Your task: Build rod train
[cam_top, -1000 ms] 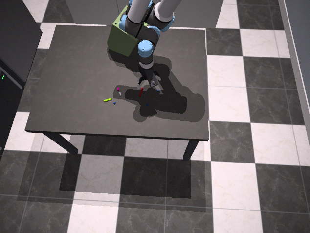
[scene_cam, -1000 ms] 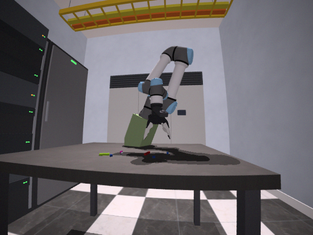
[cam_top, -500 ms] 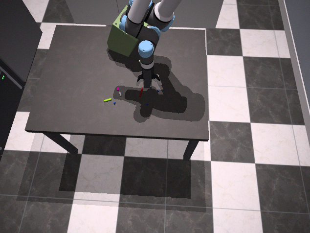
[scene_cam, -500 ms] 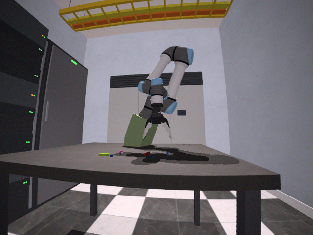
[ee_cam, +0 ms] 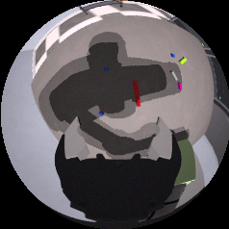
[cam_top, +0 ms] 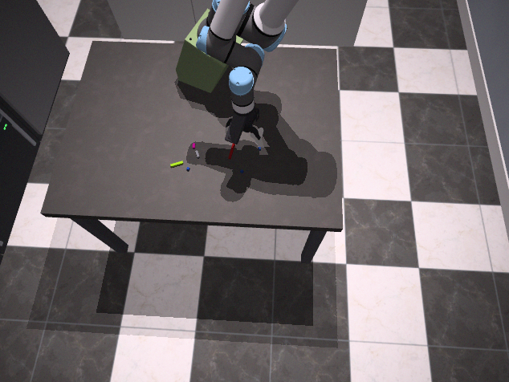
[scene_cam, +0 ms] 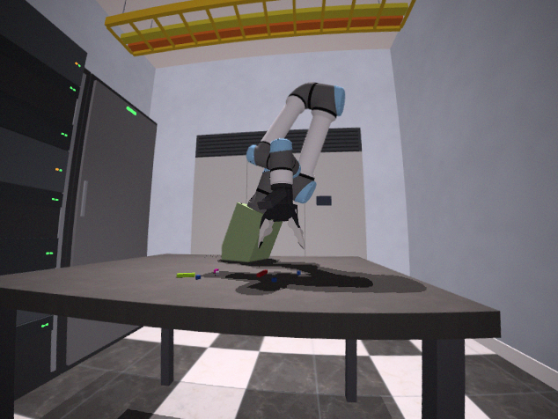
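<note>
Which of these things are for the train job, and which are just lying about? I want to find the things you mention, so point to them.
For the job:
- short magenta rod [cam_top: 193,145] [scene_cam: 216,270] [ee_cam: 180,87]
- longer lime rod [cam_top: 177,164] [scene_cam: 185,275] [ee_cam: 183,61]
- black-and-grey two-jaw gripper [cam_top: 246,140] [scene_cam: 282,246] [ee_cam: 118,119]

Just lying about:
- long red rod [cam_top: 231,151] [scene_cam: 261,273] [ee_cam: 137,93]
- short grey rod [cam_top: 197,154] [scene_cam: 216,272] [ee_cam: 174,76]
- three tiny blue rods [cam_top: 188,168] [cam_top: 242,171] [cam_top: 259,148] [scene_cam: 197,277] [scene_cam: 274,280] [scene_cam: 298,272] [ee_cam: 173,55] [ee_cam: 106,68] [ee_cam: 101,114]

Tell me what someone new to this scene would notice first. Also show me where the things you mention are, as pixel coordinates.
Probably the big arm, reaching over the table [cam_top: 123,123] [scene_cam: 135,293] with its gripper [cam_top: 246,140] [scene_cam: 282,246] [ee_cam: 118,127] open above it. Next, the leaning green block [cam_top: 199,70] [scene_cam: 243,234] [ee_cam: 187,164] behind the gripper. Then the bright lime rod [cam_top: 177,164] [scene_cam: 185,275] [ee_cam: 183,61], lying left of the red one [cam_top: 231,151] [scene_cam: 261,273] [ee_cam: 137,92] in the top view.
</note>
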You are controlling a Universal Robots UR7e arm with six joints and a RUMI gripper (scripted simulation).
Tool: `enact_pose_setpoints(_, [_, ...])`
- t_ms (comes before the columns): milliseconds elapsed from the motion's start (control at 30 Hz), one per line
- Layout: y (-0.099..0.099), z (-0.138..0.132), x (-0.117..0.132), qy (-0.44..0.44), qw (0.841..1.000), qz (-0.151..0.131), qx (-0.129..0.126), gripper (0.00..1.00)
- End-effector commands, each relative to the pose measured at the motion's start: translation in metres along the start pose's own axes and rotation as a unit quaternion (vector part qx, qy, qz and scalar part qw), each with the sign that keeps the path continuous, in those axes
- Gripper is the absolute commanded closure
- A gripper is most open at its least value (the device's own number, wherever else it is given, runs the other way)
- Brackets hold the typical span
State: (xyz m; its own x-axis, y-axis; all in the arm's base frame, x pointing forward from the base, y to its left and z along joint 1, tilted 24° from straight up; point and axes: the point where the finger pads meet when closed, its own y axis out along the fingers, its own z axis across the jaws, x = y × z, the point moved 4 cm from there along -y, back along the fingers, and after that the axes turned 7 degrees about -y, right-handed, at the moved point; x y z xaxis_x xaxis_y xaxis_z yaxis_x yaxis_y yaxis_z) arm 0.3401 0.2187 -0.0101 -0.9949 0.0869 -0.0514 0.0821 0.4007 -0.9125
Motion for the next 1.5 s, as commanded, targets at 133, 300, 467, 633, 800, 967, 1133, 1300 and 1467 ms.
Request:
enact_pose_setpoints(133, [-0.0002, 0.0002, 0.0002, 0.120, 0.993, 0.003, 0.005, 0.00])
enact_pose_setpoints(300, [-0.0002, 0.0005, 0.0012, 0.210, 0.978, 0.003, 0.005, 0.00])
enact_pose_setpoints(467, [-0.0002, 0.0006, 0.0025, 0.288, 0.958, 0.004, 0.004, 0.00])
enact_pose_setpoints(633, [-0.0003, 0.0004, 0.0037, 0.349, 0.937, 0.004, 0.004, 0.00])
enact_pose_setpoints(800, [-0.0003, 0.0001, 0.0051, 0.407, 0.913, 0.004, 0.004, 0.00])
enact_pose_setpoints(967, [-0.0003, -0.0005, 0.0068, 0.466, 0.885, 0.004, 0.003, 0.00])
enact_pose_setpoints(1133, [-0.0003, -0.0011, 0.0081, 0.509, 0.861, 0.005, 0.003, 0.00])
enact_pose_setpoints(1300, [-0.0003, -0.0014, 0.0087, 0.528, 0.850, 0.005, 0.003, 0.00])
enact_pose_setpoints(1467, [-0.0003, -0.0018, 0.0094, 0.548, 0.836, 0.005, 0.003, 0.00])
